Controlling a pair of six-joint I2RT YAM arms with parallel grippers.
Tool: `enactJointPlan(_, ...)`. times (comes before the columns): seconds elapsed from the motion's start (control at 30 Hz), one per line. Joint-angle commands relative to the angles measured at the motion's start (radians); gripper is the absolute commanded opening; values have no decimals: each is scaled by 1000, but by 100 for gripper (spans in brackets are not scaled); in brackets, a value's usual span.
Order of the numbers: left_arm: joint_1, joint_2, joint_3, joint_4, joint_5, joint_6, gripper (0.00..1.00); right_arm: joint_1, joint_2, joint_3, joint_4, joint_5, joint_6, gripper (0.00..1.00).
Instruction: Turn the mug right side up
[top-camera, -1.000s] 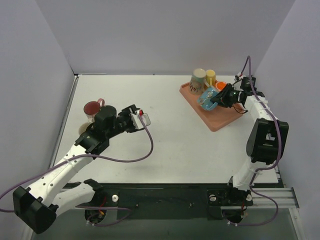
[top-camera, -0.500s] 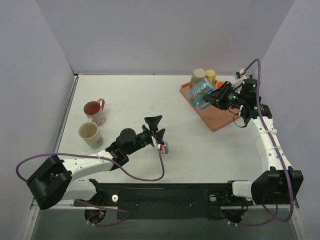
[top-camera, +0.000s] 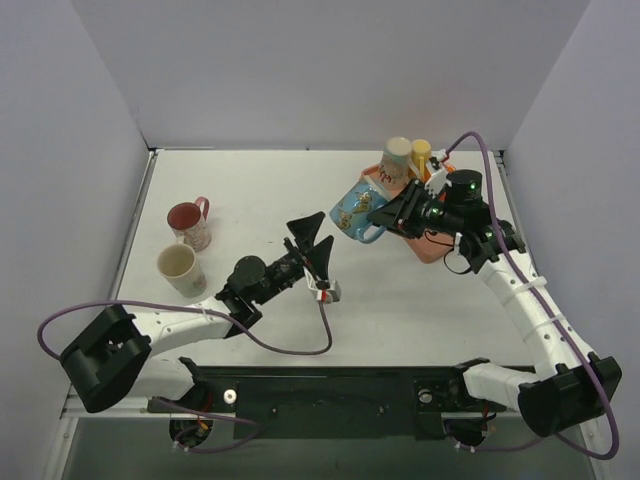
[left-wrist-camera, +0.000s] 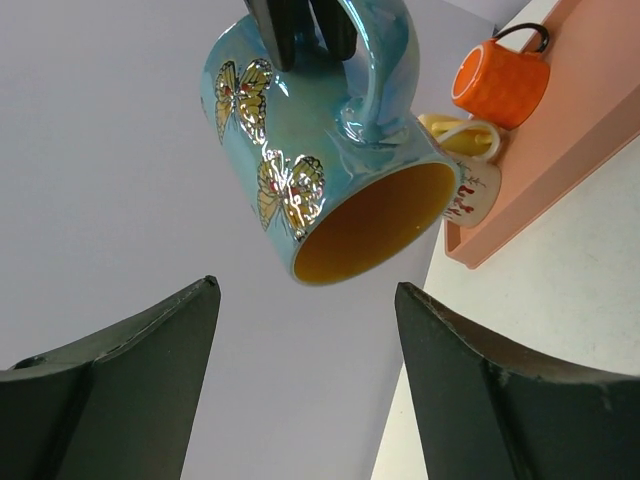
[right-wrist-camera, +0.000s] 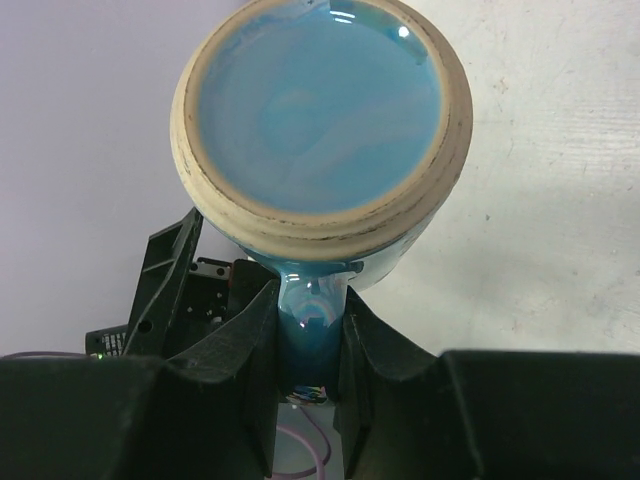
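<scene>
Inside mug (left-wrist-camera: 300, 150), yellow glaze

Left arm stretched low, left end effector (top-camera: 314, 238) tilted upward, jaws spread wide. Right arm extended, right end effector (top-camera: 390, 218) clamped.

Top: overhead, far. 2 wrist views close, share mug (left-wrist-camera: 320, 150).
</scene>
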Motion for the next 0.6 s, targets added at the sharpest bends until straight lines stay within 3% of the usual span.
enactJointPlan(0.0, 7, 9, 77, -4, -53, 53, 81, 49, -40, 48, 149, 3, 67, 0)
enactJointPlan(0.27, 55, 43, 125, -41, -67, 73, 74, 135, -20, 42, 270, -1, 147, 0)
enactJointPlan(0.3, 58, 51, 131, -32, -61, 83, 68, 138, -17, 37, 287, -4, 158, 0)
enactJointPlan(0.37, 66, 55, 140, -15, -54, 90, 43, 147, -6, 16, 328, -18, 191, 0)
enactJointPlan(0.4, 72, 55, 144, -12, -54, 90, 18, 149, -5, 11, 334, -23, 199, 0)
enactJointPlan(0.43, 72, 54, 152, -9, -56, 90, 8, 149, -3, 2, 345, -23, 201, 0)
enactJointPlan(0.47, 73, 49, 151, 0, -53, 88, 0, 149, 0, -1, 337, -21, 191, 0)
enactJointPlan(0.53, 66, 34, 140, -7, -50, 85, 0, 147, 1, 0, 281, -3, 143, 0)
enactJointPlan(0.57, 61, 19, 134, -15, -53, 83, 0, 147, 9, 17, 237, 37, 120, 5)
